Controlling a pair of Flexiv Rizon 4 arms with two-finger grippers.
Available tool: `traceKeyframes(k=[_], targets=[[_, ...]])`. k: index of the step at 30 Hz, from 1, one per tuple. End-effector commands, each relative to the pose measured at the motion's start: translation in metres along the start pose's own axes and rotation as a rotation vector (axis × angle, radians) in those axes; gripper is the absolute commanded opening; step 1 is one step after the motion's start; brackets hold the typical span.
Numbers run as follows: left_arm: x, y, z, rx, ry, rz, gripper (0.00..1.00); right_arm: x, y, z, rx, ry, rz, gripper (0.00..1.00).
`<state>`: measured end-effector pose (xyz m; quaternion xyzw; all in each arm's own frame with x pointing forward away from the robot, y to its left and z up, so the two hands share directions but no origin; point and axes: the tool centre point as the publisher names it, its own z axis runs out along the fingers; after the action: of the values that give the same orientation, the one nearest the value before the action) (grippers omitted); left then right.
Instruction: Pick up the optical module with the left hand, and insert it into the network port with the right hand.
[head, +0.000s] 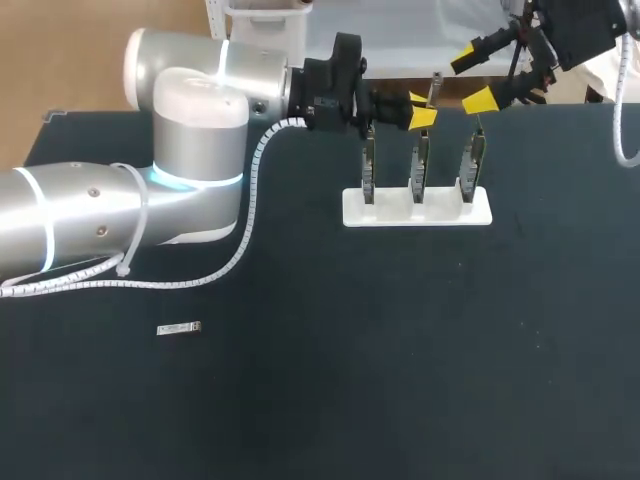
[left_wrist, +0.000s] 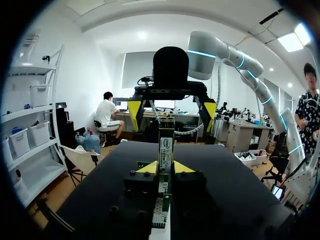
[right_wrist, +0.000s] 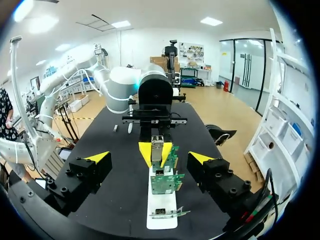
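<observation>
My left gripper hangs above the middle network card, shut on a slim metal optical module. In the left wrist view the module stands upright between my yellow tips. My right gripper is just beyond it at the table's far right, open and facing the left one. In the right wrist view its tips stand wide on either side of the card row, and the held module is straight ahead. Three green network cards stand upright in a white holder.
A second small module lies flat on the black table at the front left. A white coiled cable hangs from my left arm and trails over the table's left part.
</observation>
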<state>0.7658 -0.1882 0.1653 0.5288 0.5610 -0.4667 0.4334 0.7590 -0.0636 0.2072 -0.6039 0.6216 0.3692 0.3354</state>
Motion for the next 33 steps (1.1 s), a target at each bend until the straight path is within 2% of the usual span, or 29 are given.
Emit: traceKeyframes(k=[1,7,33], targets=[[0.000,-0.002,0.000,-0.005,0.000,0.000,0.00,-0.003,-0.011,0.006,0.014,-0.012,0.005,1.00],[0.000,-0.002,0.000,-0.005,0.000,0.000,0.00,-0.008,-0.018,0.010,0.018,-0.021,-0.006,1.00],[0.000,-0.002,0.000,-0.005,0.000,0.000,0.00,-0.016,-0.014,0.024,-0.020,-0.022,-0.025,1.00]])
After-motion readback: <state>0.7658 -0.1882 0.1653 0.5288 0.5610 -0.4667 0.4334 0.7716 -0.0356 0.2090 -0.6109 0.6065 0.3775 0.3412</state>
